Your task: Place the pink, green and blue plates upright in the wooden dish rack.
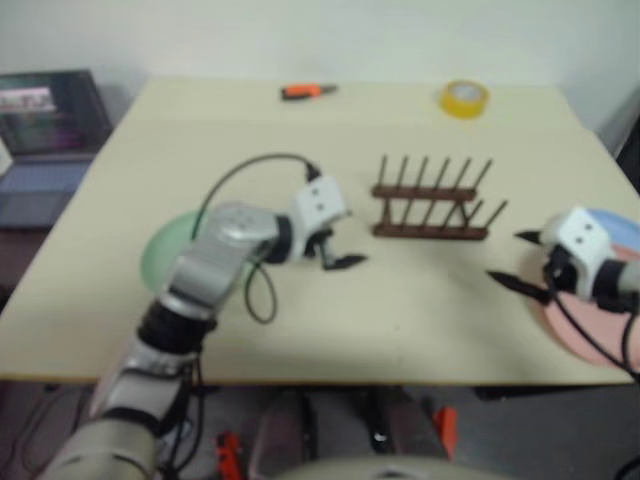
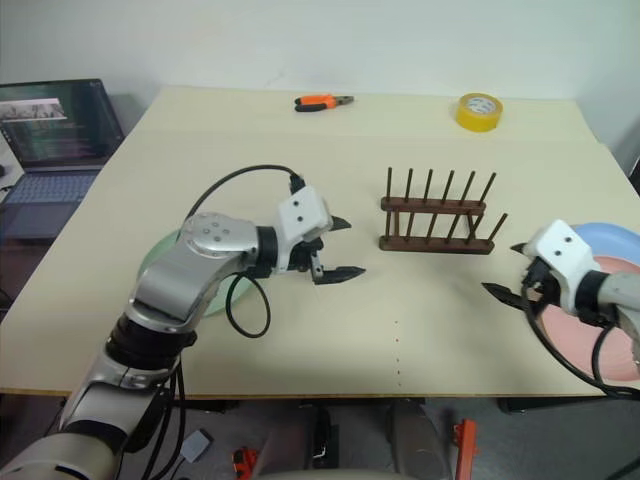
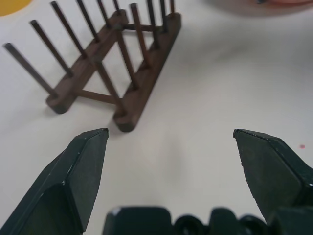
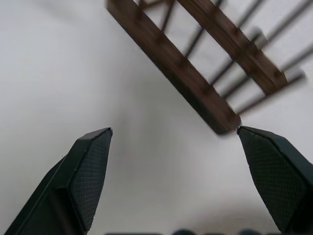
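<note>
Your rack [image 2: 437, 214] stands empty between both claws, rails running crosswise. Right claw [image 2: 507, 272], spread wide and empty, hovers just beside the pink plate [image 2: 600, 340] and blue plate [image 2: 612, 240]. Left claw [image 2: 339, 248], also wide and empty, has the green plate [image 2: 165, 265] behind its arm.

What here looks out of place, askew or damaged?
Nothing looks damaged or spilled. The wooden dish rack stands upright with no plates in it. The green plate lies flat under the left arm; the pink plate and blue plate lie flat by the right end effector. An orange tool and a yellow tape roll sit at the far edge.
</note>
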`<action>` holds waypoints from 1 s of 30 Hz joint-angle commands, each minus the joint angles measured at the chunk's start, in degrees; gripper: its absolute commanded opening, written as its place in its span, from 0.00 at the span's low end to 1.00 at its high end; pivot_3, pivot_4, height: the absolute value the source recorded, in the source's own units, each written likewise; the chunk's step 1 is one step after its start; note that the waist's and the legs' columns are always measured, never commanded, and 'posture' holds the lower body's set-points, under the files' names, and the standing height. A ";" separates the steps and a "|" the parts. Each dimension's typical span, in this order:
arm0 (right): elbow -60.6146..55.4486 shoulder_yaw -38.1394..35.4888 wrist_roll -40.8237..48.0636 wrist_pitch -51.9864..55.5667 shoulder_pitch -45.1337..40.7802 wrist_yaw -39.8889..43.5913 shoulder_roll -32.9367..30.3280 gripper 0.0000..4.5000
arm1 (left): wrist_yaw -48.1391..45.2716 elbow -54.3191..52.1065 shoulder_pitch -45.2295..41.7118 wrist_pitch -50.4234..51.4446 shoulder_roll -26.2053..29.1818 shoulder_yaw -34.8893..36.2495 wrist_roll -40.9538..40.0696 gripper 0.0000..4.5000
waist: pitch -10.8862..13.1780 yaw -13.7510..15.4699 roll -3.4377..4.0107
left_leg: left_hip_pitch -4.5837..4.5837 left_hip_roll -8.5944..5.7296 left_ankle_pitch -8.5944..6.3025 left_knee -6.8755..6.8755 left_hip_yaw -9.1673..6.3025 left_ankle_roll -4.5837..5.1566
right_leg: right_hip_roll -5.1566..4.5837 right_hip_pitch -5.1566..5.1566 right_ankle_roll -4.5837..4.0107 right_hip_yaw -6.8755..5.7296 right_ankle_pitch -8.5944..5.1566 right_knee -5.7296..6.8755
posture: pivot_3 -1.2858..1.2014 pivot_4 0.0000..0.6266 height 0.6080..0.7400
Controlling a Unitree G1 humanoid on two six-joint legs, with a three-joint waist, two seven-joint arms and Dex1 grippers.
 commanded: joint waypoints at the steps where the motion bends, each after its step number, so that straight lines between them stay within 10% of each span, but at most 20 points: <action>1: -3.75 -6.44 2.55 1.47 3.42 1.37 -0.61 0.99 | -0.52 -2.27 -0.94 -2.25 -1.06 -1.41 -0.89 1.00 | 0.00 0.03 0.00 | -0.01 -0.01 0.00 0.01 0.00 0.00 | 0.00 0.00 0.01 0.00 0.00 0.00 | 0.52 0.24 1.00; 15: -15.17 -18.42 0.44 12.61 18.00 -6.79 4.46 0.99 | -1.47 7.52 -5.18 -9.37 -7.47 -6.42 1.14 1.00 | -0.03 -0.16 0.04 | 0.08 -0.04 0.00 0.04 0.03 0.00 | 0.02 0.01 0.01 0.05 0.01 0.01 | 0.52 0.24 1.00; 30: -11.79 -5.76 -5.49 16.49 16.87 -19.33 9.66 0.99 | -0.62 11.74 -5.21 -11.52 -10.28 -7.85 3.49 1.00 | -0.06 -0.20 0.03 | 0.07 -0.03 0.00 0.03 -0.01 0.00 | 0.02 0.03 -0.24 0.01 -0.14 0.01 | 0.52 0.24 1.00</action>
